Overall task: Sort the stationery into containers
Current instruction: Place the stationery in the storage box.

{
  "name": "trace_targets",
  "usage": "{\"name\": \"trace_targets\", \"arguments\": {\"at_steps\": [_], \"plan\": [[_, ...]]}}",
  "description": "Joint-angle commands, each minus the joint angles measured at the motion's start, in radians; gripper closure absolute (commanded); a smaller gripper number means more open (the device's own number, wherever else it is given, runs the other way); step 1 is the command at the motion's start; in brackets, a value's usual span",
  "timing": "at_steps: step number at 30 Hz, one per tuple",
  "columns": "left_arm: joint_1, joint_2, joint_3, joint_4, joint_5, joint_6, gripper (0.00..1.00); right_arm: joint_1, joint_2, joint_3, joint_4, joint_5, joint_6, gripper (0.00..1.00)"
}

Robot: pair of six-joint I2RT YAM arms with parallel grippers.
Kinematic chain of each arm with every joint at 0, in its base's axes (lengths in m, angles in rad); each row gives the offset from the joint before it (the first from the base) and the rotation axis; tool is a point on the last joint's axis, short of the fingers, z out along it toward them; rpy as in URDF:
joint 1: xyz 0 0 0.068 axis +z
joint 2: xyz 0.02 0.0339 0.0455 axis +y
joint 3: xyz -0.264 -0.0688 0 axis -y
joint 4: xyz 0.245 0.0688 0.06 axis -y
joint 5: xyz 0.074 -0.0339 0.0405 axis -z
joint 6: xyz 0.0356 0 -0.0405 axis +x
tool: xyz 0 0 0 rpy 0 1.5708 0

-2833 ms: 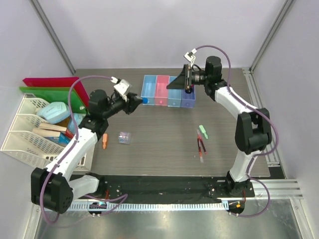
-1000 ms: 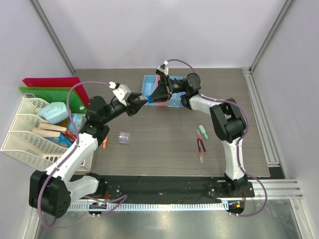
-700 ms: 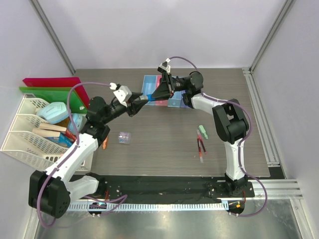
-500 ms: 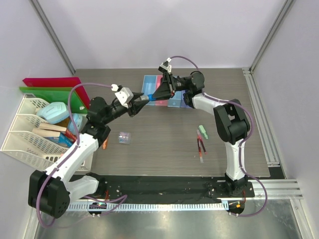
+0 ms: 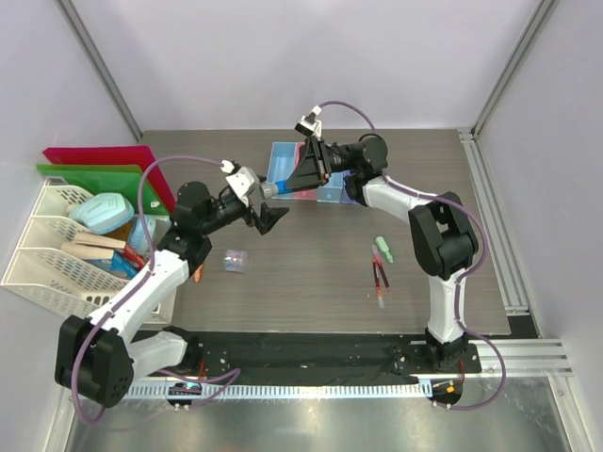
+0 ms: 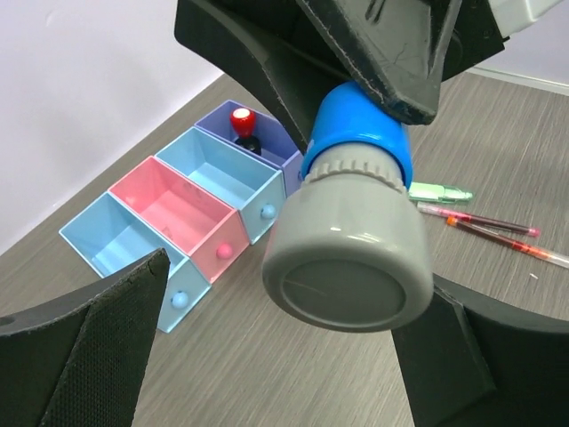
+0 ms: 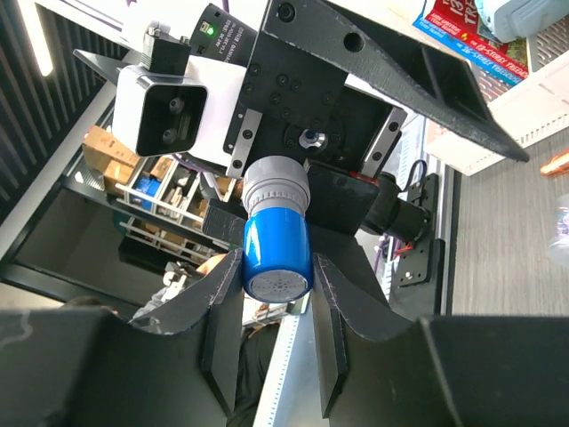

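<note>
- L gripper (image 5: 270, 201): fingers spread wide, nothing pinched. In its wrist view the two pads sit at the lower L and lower R corners, both apart from the bottle between them.
- R gripper (image 5: 281, 186): clamped on the blue-capped bottle (image 6: 351, 240), one finger each side of the blue cap (image 6: 360, 138).
- Bottle is up in the air, off the table (image 5: 311, 273), lying about level. Its grey body points toward the L gripper, cap end toward the R wrist.
- From the top cam the bottle hangs just in front of the L end of the containers (image 6: 178, 209), not in any box.
- Containers: row of 4 joined boxes, lt blue, pink, lt blue, purple. The red-capped bottle (image 6: 242, 118) stands in the purple end box; the other 3 show bare floors.
- Loose on the table:
  - orange marker (image 5: 198, 270), near the L arm
  - clear packet (image 5: 236, 260), just R of the marker
  - green highlighter (image 5: 383, 249), R of centre
  - red-and-black pens (image 5: 379, 278), just below the highlighter
- White mesh trays (image 5: 42, 268) at the far L edge, red folder (image 5: 94, 153) and green folder (image 5: 85, 172) behind them.
</note>
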Motion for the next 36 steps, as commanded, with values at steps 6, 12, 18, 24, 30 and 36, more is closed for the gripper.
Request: {"name": "trace_targets", "arguments": {"at_steps": [6, 12, 18, 24, 30, 36], "plan": [[-0.002, -0.077, 0.090, -0.165, 0.014, 0.049, 0.00, -0.084, -0.036, 0.030, 0.003, 0.040, -0.181, 0.99], [0.002, -0.104, 0.104, -0.187, -0.039, 0.082, 0.00, -0.229, -0.014, 0.125, -0.230, 0.103, -0.364, 0.99], [0.018, -0.110, 0.078, -0.191, -0.093, 0.120, 0.00, -0.334, 0.007, 0.417, -1.200, 0.303, -1.170, 0.99], [0.019, -0.106, 0.074, -0.272, -0.206, 0.223, 0.00, -0.378, 0.097, 0.690, -1.808, 0.633, -1.527, 0.99], [0.021, -0.106, 0.038, -0.342, -0.295, 0.260, 0.00, -0.369, 0.073, 0.682, -2.053, 0.942, -1.822, 0.99], [0.022, -0.109, -0.001, -0.372, -0.329, 0.273, 0.00, -0.345, 0.090, 0.764, -2.272, 1.155, -2.050, 0.99]]}}
